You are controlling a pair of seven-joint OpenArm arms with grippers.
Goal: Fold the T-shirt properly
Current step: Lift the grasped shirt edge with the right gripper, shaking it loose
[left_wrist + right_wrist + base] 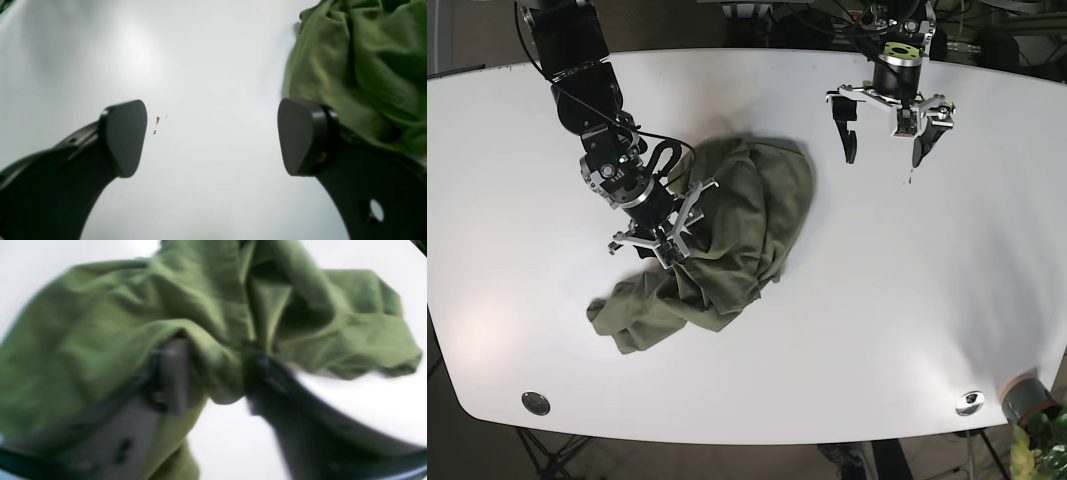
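One wrist view alone shows brown specks (pixel 156 122) between the left pincer's (pixel 212 137) pads.

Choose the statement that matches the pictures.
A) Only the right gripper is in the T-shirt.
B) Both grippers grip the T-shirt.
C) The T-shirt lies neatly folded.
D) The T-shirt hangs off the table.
A: the right gripper is buried in the crumpled T-shirt, while the left gripper hangs open above bare table.

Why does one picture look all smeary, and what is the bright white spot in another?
Right wrist view: the T-shirt and right gripper are smeared, likely motion blur. Left wrist view: the bright patch is lamp glare on the table; the left gripper looks sharp.
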